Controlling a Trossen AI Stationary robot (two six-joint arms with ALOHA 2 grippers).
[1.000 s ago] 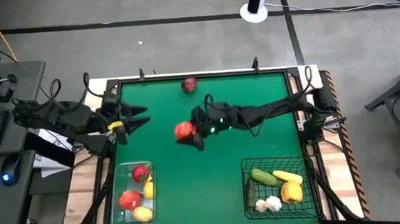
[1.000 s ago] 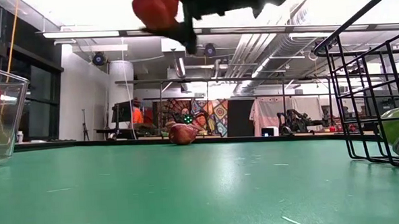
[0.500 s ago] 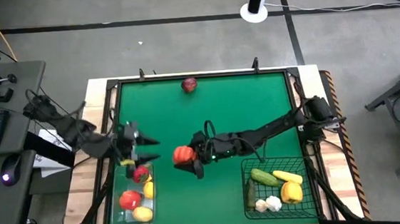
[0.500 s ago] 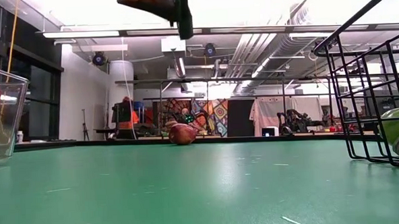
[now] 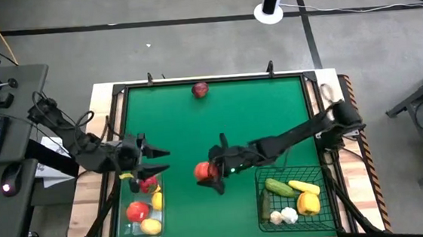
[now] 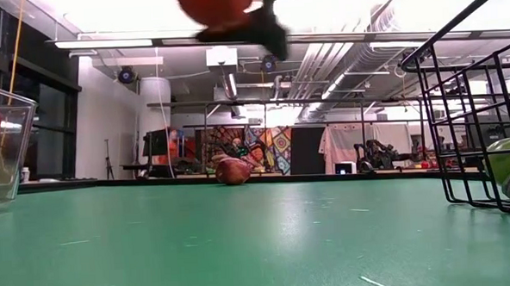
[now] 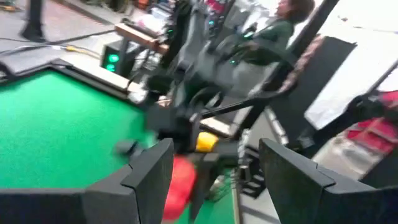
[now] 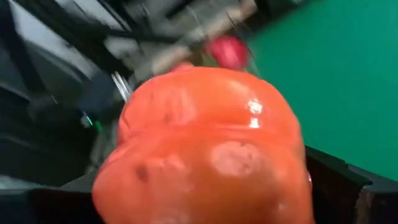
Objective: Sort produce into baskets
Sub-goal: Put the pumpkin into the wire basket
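My right gripper (image 5: pixel 210 171) is shut on an orange-red tomato (image 5: pixel 203 171) above the middle of the green table. The tomato fills the right wrist view (image 8: pixel 211 143) and shows at the top of the low view (image 6: pixel 219 2). My left gripper (image 5: pixel 156 160) is open and empty over the far end of the clear bin (image 5: pixel 125 216), which holds red apples and lemons. The black wire basket (image 5: pixel 323 172) holds a cucumber, a yellow pepper and garlic. A dark red apple (image 5: pixel 200 90) rests on the table near the far edge. My right gripper pinches the tomato by its two sides (image 8: pixel 292 168), one finger on each. The fingers (image 6: pixel 272 39) come from the table's right, slanting a little down. The tomato is lifted clear of the table.
The table mat (image 5: pixel 257 115) is open green between the far apple and the two containers. In the low view the apple (image 6: pixel 233 170) lies far back, with the bin wall (image 6: pixel 9 145) and the basket wires (image 6: pixel 460 108) at the picture's two sides. A desk with a keyboard stands off the table's left.
My right gripper has carried the tomato from the table's middle toward the near edge, the tomato staying lifted. My left gripper has moved toward the near edge, from beside the table's left rim to over the clear bin's far end.
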